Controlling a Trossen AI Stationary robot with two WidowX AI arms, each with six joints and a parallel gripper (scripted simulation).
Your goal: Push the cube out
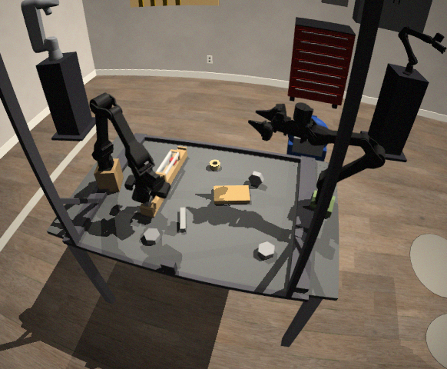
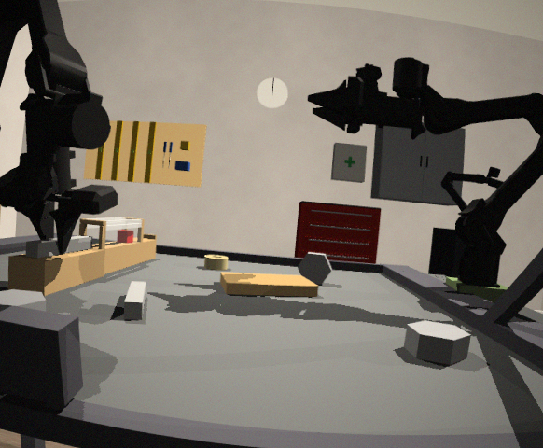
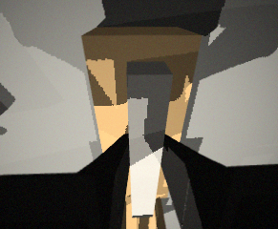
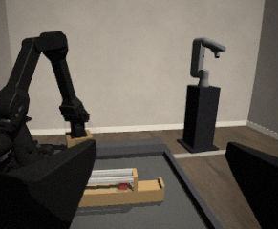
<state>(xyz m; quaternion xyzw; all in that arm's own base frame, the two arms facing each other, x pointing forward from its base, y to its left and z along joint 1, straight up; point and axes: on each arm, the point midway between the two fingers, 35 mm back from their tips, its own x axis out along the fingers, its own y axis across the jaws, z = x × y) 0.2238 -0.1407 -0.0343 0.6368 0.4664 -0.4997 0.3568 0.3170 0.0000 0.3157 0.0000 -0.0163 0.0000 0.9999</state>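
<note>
Above the near, unroofed stretch of the wooden channel (image 1: 148,209) (image 2: 64,274) (image 3: 107,126) (image 4: 150,196), the left hand (image 1: 154,196) (image 2: 53,245) (image 3: 143,138) grips a grey bar (image 2: 40,248) (image 3: 145,124) roughly along the channel's long axis, pointing toward the red cube (image 1: 172,161) (image 2: 125,235) (image 4: 122,186) under the clear roof (image 1: 167,161) (image 2: 118,223) (image 4: 112,176); the right hand (image 1: 253,116) (image 2: 310,104) (image 4: 161,148), farther off, gapes with nothing inside.

Over the wooden channel (image 1: 170,177) (image 2: 97,260) (image 4: 124,197), clear bars (image 1: 168,161) (image 2: 118,223) (image 4: 111,176) and their posts block a way down from above. The channel's far end, toward the back table edge, has open air above it, bounded by an upright lip.
</note>
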